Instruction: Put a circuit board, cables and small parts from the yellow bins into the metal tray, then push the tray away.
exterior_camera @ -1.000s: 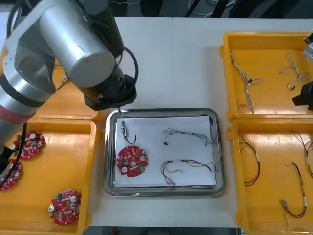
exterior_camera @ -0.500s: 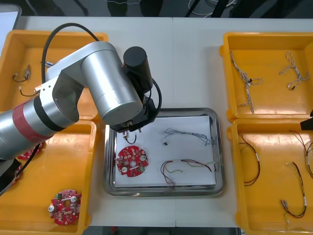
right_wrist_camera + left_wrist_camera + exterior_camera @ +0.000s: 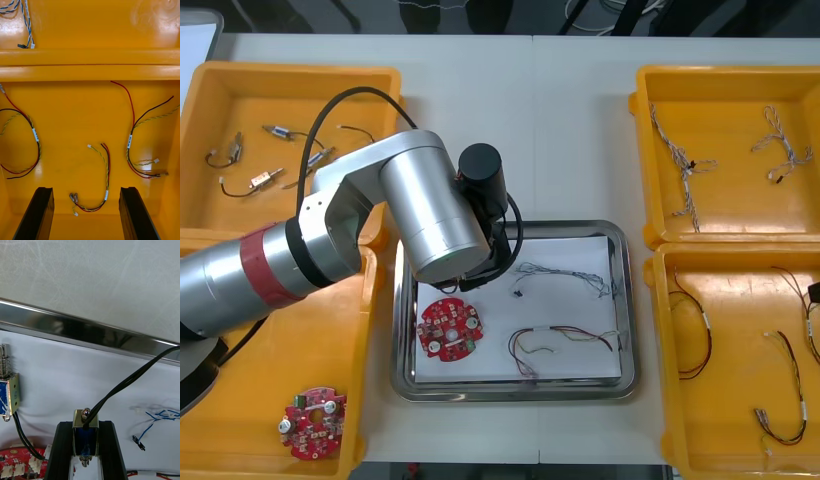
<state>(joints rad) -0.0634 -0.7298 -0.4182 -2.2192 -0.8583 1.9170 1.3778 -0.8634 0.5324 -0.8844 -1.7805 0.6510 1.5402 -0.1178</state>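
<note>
In the left wrist view my left gripper (image 3: 85, 427) is shut on a small metal part (image 3: 86, 419) with a blue body and a black lead. It hangs just above the white inside of the metal tray (image 3: 75, 330). A second small metal part (image 3: 8, 393) lies on the white surface beside it, near a red circuit board (image 3: 15, 465). From the front, my left arm (image 3: 430, 215) covers the tray's (image 3: 510, 227) far left corner. The circuit board (image 3: 448, 327), a blue and white cable (image 3: 565, 275) and a red and yellow cable (image 3: 565, 338) lie in the tray. My right gripper (image 3: 86, 195) stands open over a red and yellow cable (image 3: 101, 176).
On the left, the far yellow bin (image 3: 210, 100) holds small metal parts and the near one (image 3: 365, 300) holds circuit boards (image 3: 315, 425). Of the right-hand bins, the far one (image 3: 645, 120) holds blue and white cables and the near one (image 3: 660, 330) red and yellow cables.
My left arm has come down over the tray's far left corner with the small part. My right gripper has slid along the right edge toward the near bin.
</note>
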